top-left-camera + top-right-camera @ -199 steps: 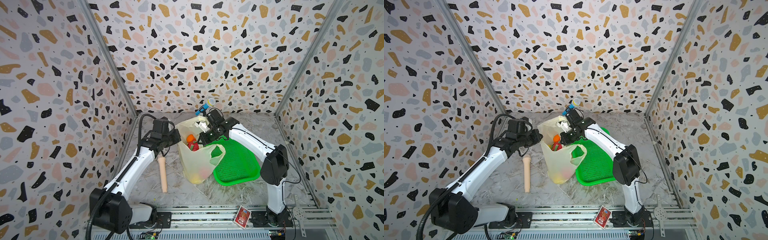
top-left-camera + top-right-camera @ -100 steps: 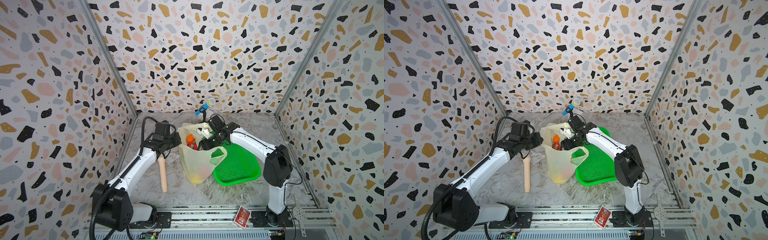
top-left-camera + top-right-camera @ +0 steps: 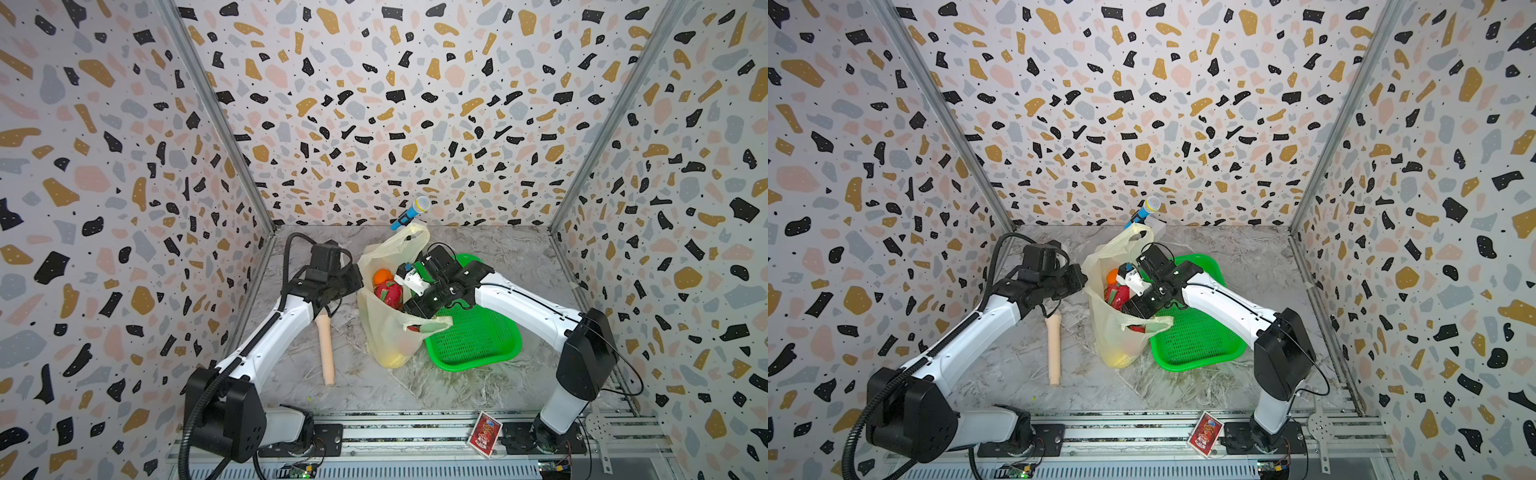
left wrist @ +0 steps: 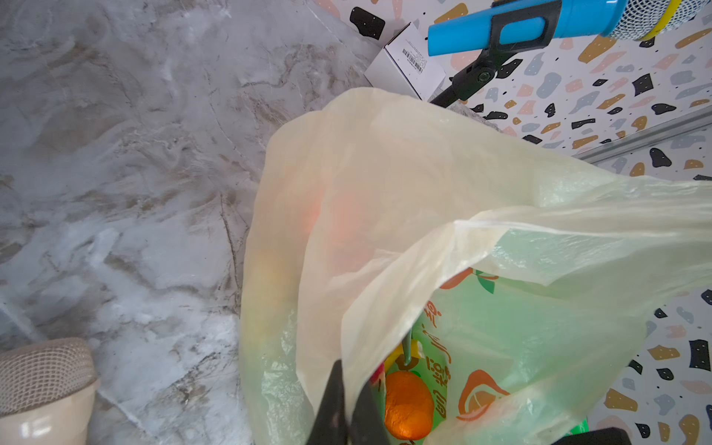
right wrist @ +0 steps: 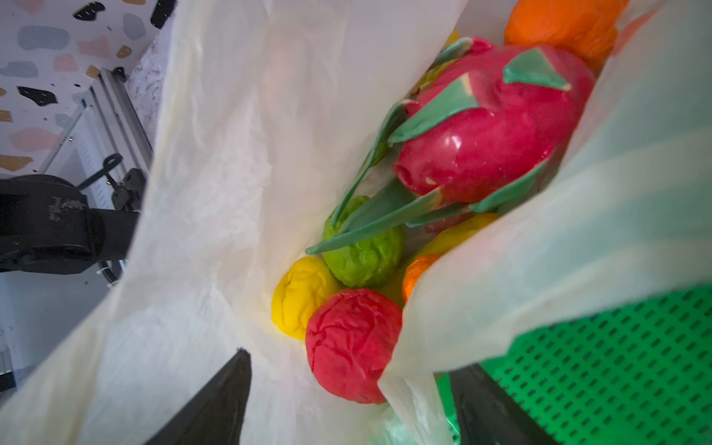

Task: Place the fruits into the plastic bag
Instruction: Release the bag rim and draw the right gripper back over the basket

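Left arm stretches low across the desk (image 3: 374,395), left fingers (image 4: 335,404) clamped on the plastic bag (image 3: 390,332) rim. Right arm bends over its mouth, right fingers (image 5: 215,397) apart above the fruits (image 5: 489,142) inside.

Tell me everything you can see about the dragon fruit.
The dragon fruit is a glossy red-pink toy, plastic-looking, with flat green leaf-like scales. It lies inside the plastic bag at the top of the pile, an orange beside it and its scales over a bumpy green fruit. No jaws touch it.
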